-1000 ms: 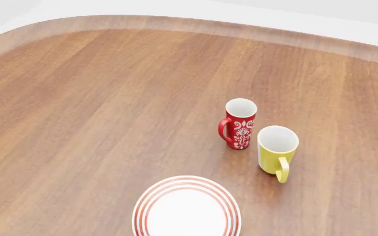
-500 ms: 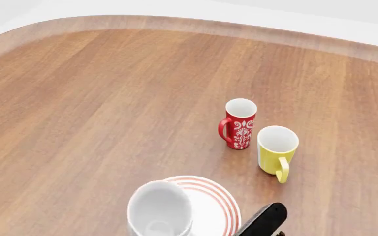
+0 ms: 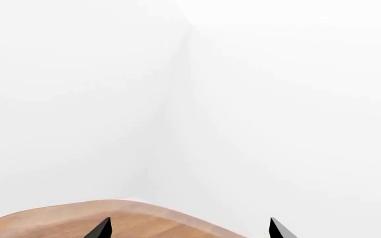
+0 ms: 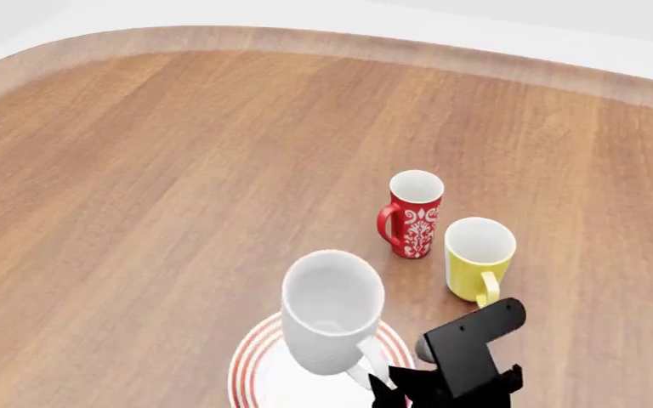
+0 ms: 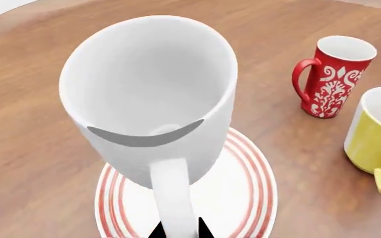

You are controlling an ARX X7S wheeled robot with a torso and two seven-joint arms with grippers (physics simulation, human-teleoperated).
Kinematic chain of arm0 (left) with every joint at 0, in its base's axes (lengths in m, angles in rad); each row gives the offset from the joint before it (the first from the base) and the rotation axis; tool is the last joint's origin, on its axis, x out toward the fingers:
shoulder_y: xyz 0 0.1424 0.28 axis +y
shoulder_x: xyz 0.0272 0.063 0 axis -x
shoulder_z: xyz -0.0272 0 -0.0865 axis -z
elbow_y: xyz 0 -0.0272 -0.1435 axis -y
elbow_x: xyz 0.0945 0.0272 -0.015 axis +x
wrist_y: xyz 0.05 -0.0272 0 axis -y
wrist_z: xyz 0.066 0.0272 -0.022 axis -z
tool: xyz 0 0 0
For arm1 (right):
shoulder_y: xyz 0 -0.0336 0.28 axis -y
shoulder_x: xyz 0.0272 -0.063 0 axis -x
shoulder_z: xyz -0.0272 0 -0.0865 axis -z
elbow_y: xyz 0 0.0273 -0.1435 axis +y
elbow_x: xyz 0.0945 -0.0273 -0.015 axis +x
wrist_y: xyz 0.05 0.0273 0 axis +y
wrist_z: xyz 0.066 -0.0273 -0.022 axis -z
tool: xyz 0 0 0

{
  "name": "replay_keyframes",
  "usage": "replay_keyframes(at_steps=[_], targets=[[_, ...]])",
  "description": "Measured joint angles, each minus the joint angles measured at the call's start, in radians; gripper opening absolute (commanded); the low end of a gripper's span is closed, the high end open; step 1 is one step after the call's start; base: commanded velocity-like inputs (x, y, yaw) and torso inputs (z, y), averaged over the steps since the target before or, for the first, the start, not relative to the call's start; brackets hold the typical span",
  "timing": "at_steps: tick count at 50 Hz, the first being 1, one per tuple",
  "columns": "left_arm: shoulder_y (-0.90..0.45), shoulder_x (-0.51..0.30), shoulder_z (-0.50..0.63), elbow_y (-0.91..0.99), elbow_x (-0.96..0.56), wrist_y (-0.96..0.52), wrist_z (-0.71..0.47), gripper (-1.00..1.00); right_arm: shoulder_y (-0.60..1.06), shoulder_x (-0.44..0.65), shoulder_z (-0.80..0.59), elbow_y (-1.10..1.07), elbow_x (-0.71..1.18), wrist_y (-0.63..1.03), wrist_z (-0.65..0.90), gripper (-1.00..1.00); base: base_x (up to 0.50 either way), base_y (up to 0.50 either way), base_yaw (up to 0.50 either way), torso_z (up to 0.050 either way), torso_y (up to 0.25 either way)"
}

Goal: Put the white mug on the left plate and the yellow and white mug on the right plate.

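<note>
Wooden table [image 4: 167,170] bears plate [image 4: 252,361], red mug [image 4: 414,214], yellow mug [image 4: 476,259]

I see the white mug [image 4: 332,310] over the plate [image 4: 261,374] at near centre | patterned mug [image 4: 414,212] beyond, to the right | yellow and white mug [image 4: 478,257] just right of it, slightly nearer | the latter two on the table [image 4: 156,187]

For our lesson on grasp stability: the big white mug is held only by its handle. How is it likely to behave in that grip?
The white mug looks rigid, glossy ceramic, so probably slippery. The right tool pinches only the handle's end, and the wide body hangs well beyond it, so it may swing or twist. Its tapering base suggests it could tip if set down tilted on the plate.
</note>
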Motion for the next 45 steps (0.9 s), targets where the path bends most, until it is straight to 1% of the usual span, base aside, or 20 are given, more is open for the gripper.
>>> replay_keyframes(at_steps=[11,21,45], targets=[[0.005,-0.004,0.000,0.005,-0.004,0.003,-0.003,1.00,0.073,-0.030,-0.018,0.066,-0.013,0.056,0.029,-1.00,0.00,0.00,0.00,0.000,0.001],[0.009,-0.006,0.000,0.009,-0.003,0.008,-0.007,1.00,0.126,-0.054,-0.055,0.129,-0.037,0.072,0.027,-1.00,0.00,0.00,0.00,0.000,0.000],[0.028,-0.011,-0.010,0.020,-0.016,0.029,-0.010,1.00,0.154,-0.089,-0.112,0.251,-0.077,0.058,0.028,-1.00,0.00,0.00,0.00,0.000,0.000]])
